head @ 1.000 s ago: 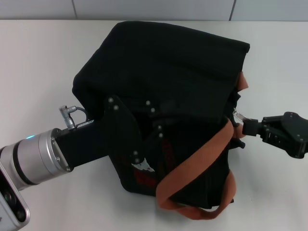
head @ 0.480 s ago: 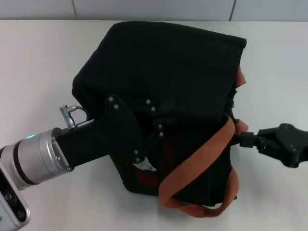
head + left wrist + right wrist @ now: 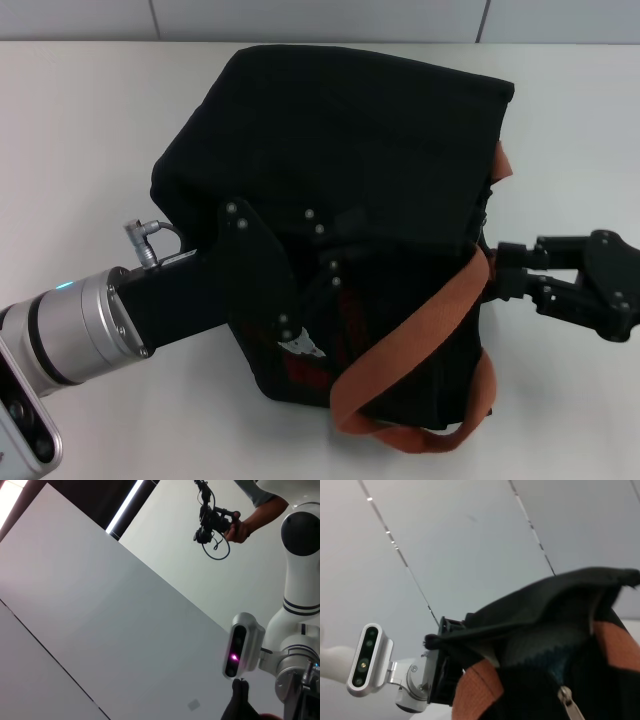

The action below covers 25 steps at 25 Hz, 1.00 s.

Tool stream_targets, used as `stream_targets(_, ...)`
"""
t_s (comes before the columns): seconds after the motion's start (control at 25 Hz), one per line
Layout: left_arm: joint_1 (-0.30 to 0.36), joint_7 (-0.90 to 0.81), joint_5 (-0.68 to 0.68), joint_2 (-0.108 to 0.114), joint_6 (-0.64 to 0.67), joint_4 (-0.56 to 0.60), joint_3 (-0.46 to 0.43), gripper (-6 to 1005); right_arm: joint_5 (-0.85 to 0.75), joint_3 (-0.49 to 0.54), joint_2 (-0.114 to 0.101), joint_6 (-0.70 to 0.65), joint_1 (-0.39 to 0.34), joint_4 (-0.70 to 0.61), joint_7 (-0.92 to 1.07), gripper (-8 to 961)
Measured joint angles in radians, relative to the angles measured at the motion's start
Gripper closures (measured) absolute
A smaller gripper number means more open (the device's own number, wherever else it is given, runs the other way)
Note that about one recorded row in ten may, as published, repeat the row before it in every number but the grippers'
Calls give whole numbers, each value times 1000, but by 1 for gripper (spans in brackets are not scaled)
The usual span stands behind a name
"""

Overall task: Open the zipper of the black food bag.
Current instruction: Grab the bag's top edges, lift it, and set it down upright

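The black food bag (image 3: pixel 340 200) sits mid-table, its zipper (image 3: pixel 570 704) showing only in the right wrist view as a silvery pull at the frame edge. The right gripper (image 3: pixel 505 268) hangs barely open at the bag's right edge, gripping nothing. The left gripper (image 3: pixel 300 290) presses into the black fabric, fingers lost against it, so I can't tell its state.

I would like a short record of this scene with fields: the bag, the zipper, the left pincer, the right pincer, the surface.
bag: black food bag with orange-brown handles, slumped on the table
zipper: silvery pull tab shows in the right wrist view; how far the zipper is open cannot be told
left pincer: left pincer pressed against the bag's near side, fingers hidden in the dark fabric
right pincer: right pincer at the bag's right end, fingers parted, tips by the fabric
surface: white table
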Motion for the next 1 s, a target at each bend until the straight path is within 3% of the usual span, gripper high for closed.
stream_targets(0.04, 0, 0, 0, 0, 0, 0, 0, 906, 3, 2, 4, 2, 2, -4, -16, 818)
stream_targets(0.2, 0, 0, 0, 0, 1, -1, 0, 906, 28, -2, 10, 27, 13, -7, -77, 597)
stream_targets(0.28, 0, 0, 0, 0, 1, -1, 0, 906, 33, -7, 10, 47, 18, -7, -88, 532)
stream_targets(1.0, -3, -1, 0, 0, 2, 3, 2, 907, 34, -58, 12, 103, 52, 28, -142, 546)
